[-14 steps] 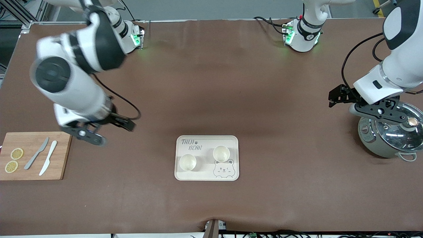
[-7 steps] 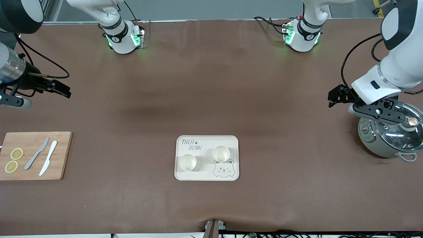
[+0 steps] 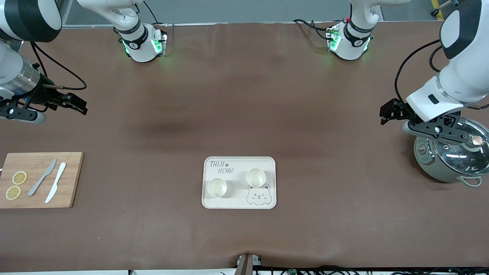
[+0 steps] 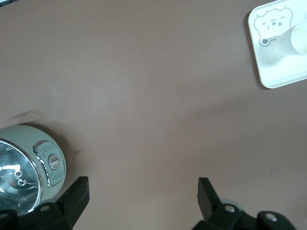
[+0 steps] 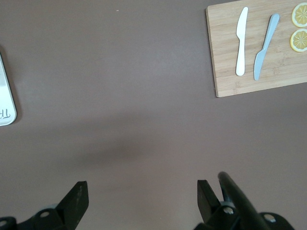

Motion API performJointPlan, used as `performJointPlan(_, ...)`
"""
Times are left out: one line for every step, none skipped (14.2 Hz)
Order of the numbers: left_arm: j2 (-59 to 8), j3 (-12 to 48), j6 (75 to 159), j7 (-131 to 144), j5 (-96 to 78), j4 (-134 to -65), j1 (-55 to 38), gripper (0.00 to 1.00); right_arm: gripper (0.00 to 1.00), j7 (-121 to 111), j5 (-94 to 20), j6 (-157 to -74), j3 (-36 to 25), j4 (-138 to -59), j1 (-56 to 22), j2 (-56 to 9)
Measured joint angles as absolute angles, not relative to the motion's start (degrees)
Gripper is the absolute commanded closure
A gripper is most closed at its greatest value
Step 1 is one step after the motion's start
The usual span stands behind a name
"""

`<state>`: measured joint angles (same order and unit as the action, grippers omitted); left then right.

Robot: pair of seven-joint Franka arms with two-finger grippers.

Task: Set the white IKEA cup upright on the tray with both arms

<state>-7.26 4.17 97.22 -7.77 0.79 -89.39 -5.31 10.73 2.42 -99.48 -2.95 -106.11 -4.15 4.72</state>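
The cream tray [image 3: 237, 199] lies on the table, nearer the front camera than the middle. Two white cups stand upright on it: one [image 3: 217, 187] toward the right arm's end, the other [image 3: 256, 177] by the bear drawing. My left gripper [image 3: 439, 130] hangs open and empty over the rim of the pot. In the left wrist view it [image 4: 143, 196] is over bare table, with the tray's corner [image 4: 276, 79] and a cup [image 4: 292, 42] farther off. My right gripper [image 3: 20, 114] is open and empty over the table near the right arm's end, and it [image 5: 141, 199] also shows over bare table.
A grey pot with a glass lid [image 3: 452, 160] stands at the left arm's end of the table and also shows in the left wrist view [image 4: 21, 170]. A wooden cutting board [image 3: 72, 183] with two knives and lemon slices lies at the right arm's end and also shows in the right wrist view [image 5: 225, 52].
My right arm has swung up and away from beside the cutting board toward the table's edge at its own end, then shifted slightly. The left arm has barely moved. The cups and tray have not moved.
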Motion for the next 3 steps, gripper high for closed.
performJointPlan(-7.3, 4.2, 97.2, -7.7, 0.8, -89.4, -5.3, 0.00, 0.00, 10.7, 2.4, -99.5, -2.9, -105.9, -4.0, 4.8)
performJointPlan(-7.3, 4.2, 97.2, -7.7, 0.8, -89.4, -5.3, 0.00, 0.00, 10.7, 2.4, -99.4, -2.9, -105.3, -3.7, 5.0)
performJointPlan(-7.3, 4.2, 97.2, -7.7, 0.8, -89.4, -5.3, 0.00, 0.00, 10.7, 2.4, -98.8, -3.0, -104.0, -3.1, 5.2)
